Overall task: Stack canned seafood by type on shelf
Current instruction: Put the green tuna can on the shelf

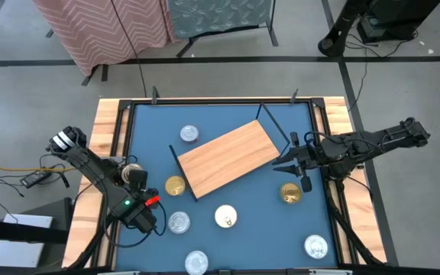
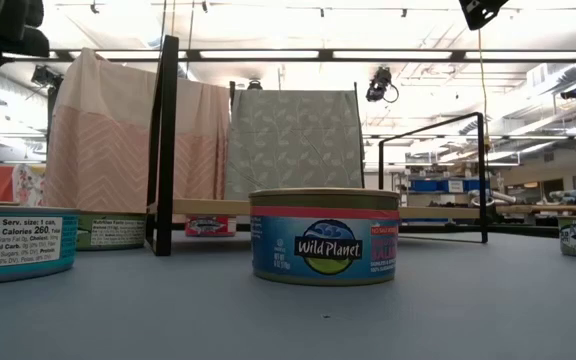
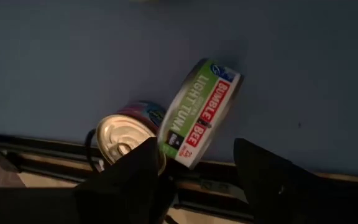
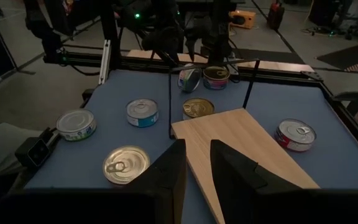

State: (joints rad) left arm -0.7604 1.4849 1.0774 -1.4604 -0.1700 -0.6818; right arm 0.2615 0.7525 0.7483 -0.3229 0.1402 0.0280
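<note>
The shelf [image 1: 228, 156], a light-wood board with black wire end frames, lies askew at mid-table. Canned seafood tins sit flat around it: a silver one [image 1: 189, 134], gold ones [image 1: 174, 186] [image 1: 290, 193], and others along the near side. At the left rim, a green-labelled tin [image 3: 201, 112] stands tilted on its edge, leaning on an upright tin [image 3: 124, 137]. My left gripper [image 3: 194, 149] [image 1: 134, 174] hangs open above these two, pointing down. My right gripper [image 4: 197, 152] [image 1: 287, 162] hovers narrowly open and holding nothing at the board's right end. My left gripper stands open above the tilted tin; whether either finger touches that tin or the upright tin's lid I cannot tell.
More tins lie near the front edge [image 1: 179, 221] [image 1: 225, 217] [image 1: 316, 246] [image 1: 195, 262]; one labelled tin [image 2: 324, 237] stands close to the low camera. A black metal frame [image 1: 105, 145] borders the blue table. Bare blue surface lies behind the board.
</note>
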